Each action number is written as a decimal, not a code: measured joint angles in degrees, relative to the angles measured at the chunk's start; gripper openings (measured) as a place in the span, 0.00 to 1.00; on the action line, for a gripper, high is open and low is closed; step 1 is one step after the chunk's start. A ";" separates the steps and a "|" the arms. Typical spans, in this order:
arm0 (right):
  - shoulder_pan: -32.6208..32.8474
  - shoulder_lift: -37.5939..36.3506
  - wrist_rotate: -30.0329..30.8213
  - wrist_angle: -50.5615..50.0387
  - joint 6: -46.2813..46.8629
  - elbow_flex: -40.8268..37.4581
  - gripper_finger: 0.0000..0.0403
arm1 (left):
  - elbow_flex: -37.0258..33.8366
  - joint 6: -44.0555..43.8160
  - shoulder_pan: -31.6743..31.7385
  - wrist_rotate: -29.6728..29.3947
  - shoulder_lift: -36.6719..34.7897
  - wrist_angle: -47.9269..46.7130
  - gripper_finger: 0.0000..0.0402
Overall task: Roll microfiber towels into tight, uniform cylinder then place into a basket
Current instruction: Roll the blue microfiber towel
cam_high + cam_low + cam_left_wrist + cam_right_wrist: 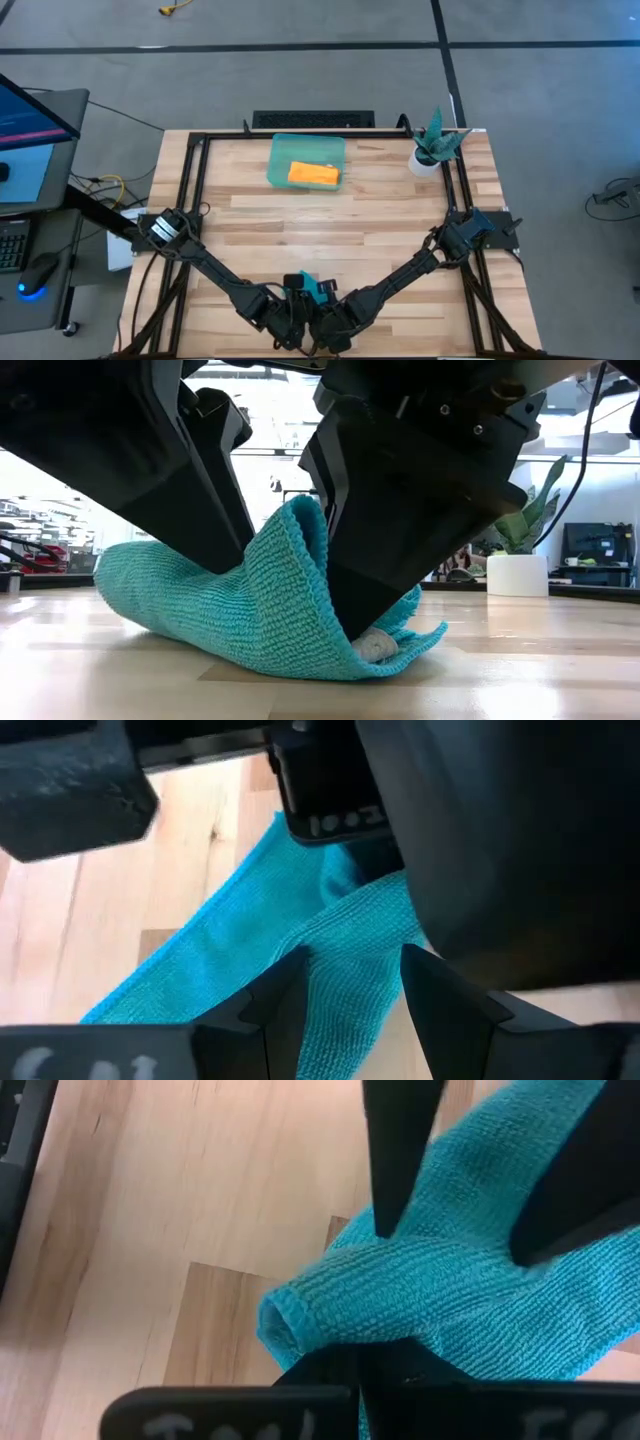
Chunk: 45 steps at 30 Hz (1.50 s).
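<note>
At the worktop's near edge, high view: both arms reach in from the side rails and meet low at the middle, over the teal towel (316, 290), of which only a small patch shows between them.
High view, left gripper (290, 322): down at the near edge, just left of the teal patch; its fingers cannot be made out from here.
High view, right gripper (330, 322): just beside the left one, on the right of the patch.
High view, basket (281, 160): pale-green tray near the far edge, a little left of centre, well apart from the arms.
High view, orange towel (314, 175): lies inside the basket, toward its right side.
High view, plant pot (425, 160): white, near the far right corner.
Low view: the teal towel (235, 605) lies bunched on the wood, one fold lifted up between two dark gripper bodies; a pale fingertip presses on the cloth at its low right end.
Left wrist view: the left gripper (352, 982) stands with its fingers apart, the teal towel (345, 935) lying between and beneath them.
Right wrist view: the right gripper (360, 1358) is pinched closed on a rolled fold of the teal towel (420, 1290), whose end forms a small open tube.
</note>
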 joint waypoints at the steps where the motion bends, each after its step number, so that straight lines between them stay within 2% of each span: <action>1: 0.06 0.00 0.02 -0.02 -0.03 0.00 0.06 | 0.00 0.04 0.18 0.56 0.00 -0.05 0.39; 13: 0.67 0.02 0.15 -0.28 0.03 -0.02 0.05 | -0.09 1.66 2.01 3.75 -0.07 -4.46 0.39; 26: 0.73 0.00 -0.25 -0.85 0.03 -0.02 0.06 | -2.73 1.66 2.82 3.44 -0.14 -0.79 0.39; 32: 0.76 0.00 -0.53 -0.85 -0.06 0.00 0.06 | -6.14 0.37 3.14 3.73 -0.37 5.86 0.39; 45: 0.76 0.00 -0.02 -0.78 -0.05 -0.02 0.08 | -6.45 -0.01 3.14 6.28 -0.39 7.54 0.39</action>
